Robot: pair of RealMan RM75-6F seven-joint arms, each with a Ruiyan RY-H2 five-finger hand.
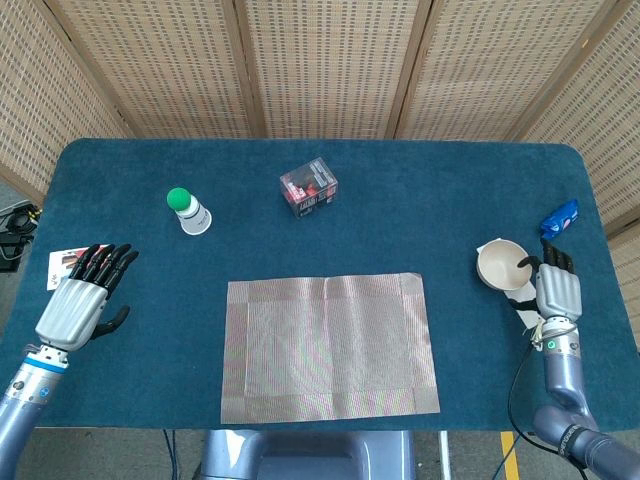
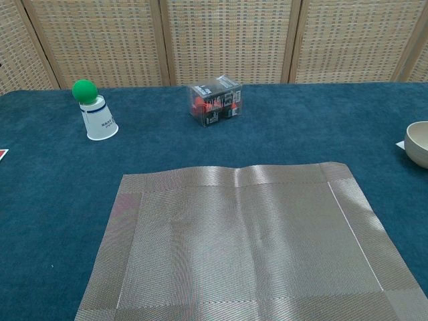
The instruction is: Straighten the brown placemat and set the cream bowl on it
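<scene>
The brown placemat [image 1: 330,346] lies flat near the table's front edge, its sides about square to the table; it fills the lower chest view [image 2: 247,244]. The cream bowl [image 1: 502,265] stands upright on the blue cloth at the right, and the chest view catches it at the right edge [image 2: 418,142]. My right hand [image 1: 557,288] is just right of the bowl, palm down, its fingertips at the bowl's rim; contact is unclear. My left hand [image 1: 82,300] hovers at the left with fingers spread, holding nothing.
An upturned paper cup with a green ball on top [image 1: 187,210] and a clear box with red contents [image 1: 309,186] stand at the back. A picture card [image 1: 72,265] lies by the left hand. A blue object [image 1: 558,218] and a white card [image 1: 525,303] lie near the bowl.
</scene>
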